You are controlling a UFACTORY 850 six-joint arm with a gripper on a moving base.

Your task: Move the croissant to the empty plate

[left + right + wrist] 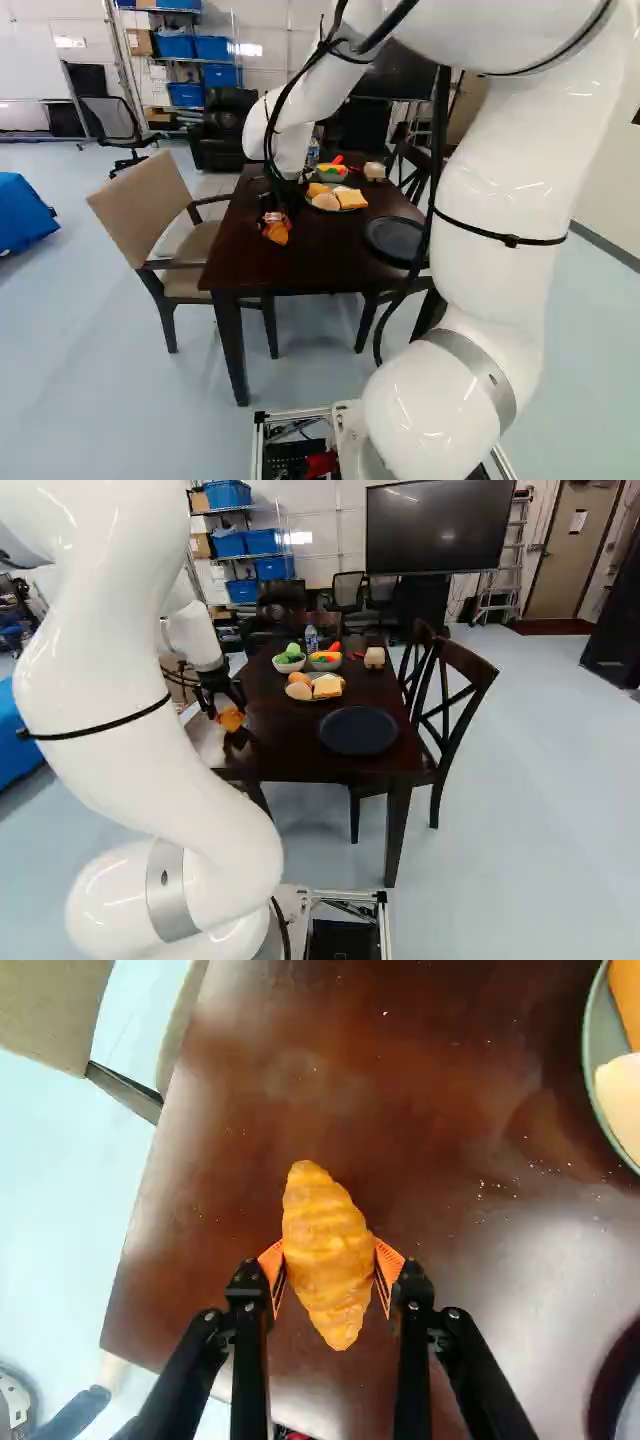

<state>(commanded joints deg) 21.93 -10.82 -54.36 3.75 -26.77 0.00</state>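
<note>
White arm (495, 210), gripper (274, 222) snug around croissant (328, 1250) over dark, crumb-strewn table (300, 1090), pale floor (100, 330).

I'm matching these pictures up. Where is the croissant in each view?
Left base view: the croissant is left of the middle, near the table's left edge.
Right base view: left of the middle, by that same edge.
Wrist view: gripped between the two fingers of the pincer.
Shared landmark: the food plate, seen in all three.

Base views from behind the arm (500, 210), facing ahead, sharing the tabletop (300, 740), close wrist view down onto its near-left corner (125, 1330)
</note>
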